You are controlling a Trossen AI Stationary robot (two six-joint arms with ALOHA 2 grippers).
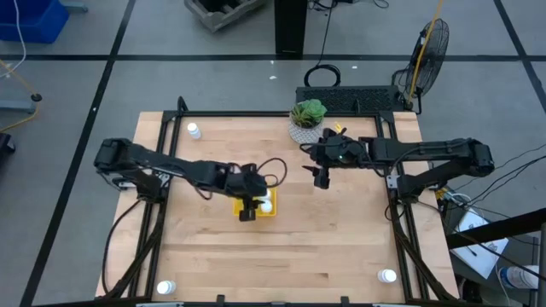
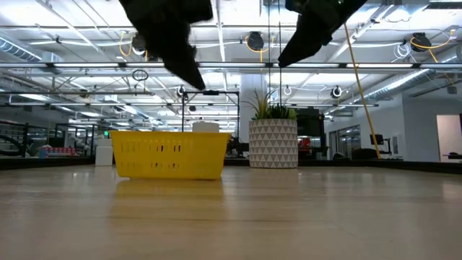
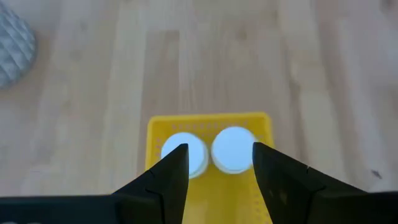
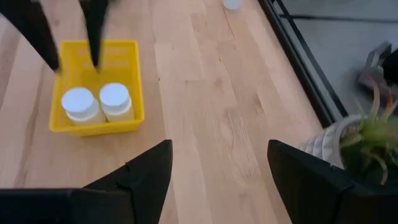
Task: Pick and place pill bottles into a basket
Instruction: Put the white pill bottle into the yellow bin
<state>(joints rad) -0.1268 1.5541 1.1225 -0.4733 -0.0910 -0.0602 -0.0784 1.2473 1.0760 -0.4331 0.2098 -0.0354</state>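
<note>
The yellow basket (image 1: 266, 205) sits mid-table with two white pill bottles (image 3: 185, 152) (image 3: 232, 149) standing upright in it; they also show in the right wrist view (image 4: 79, 102) (image 4: 115, 99). My left gripper (image 1: 247, 210) hangs open above the basket's near-left part, clear of the bottles. My right gripper (image 1: 322, 178) is open and empty, raised above the table to the right of the basket, near the plant pot. Three more bottles stand on the table: far left (image 1: 194, 130), near left (image 1: 165, 287) and near right (image 1: 387, 275).
A white patterned pot with a green plant (image 1: 306, 119) stands at the far edge, close to my right gripper. A black frame (image 1: 394, 205) runs along the table's sides. Bare wood lies between the basket and the near edge.
</note>
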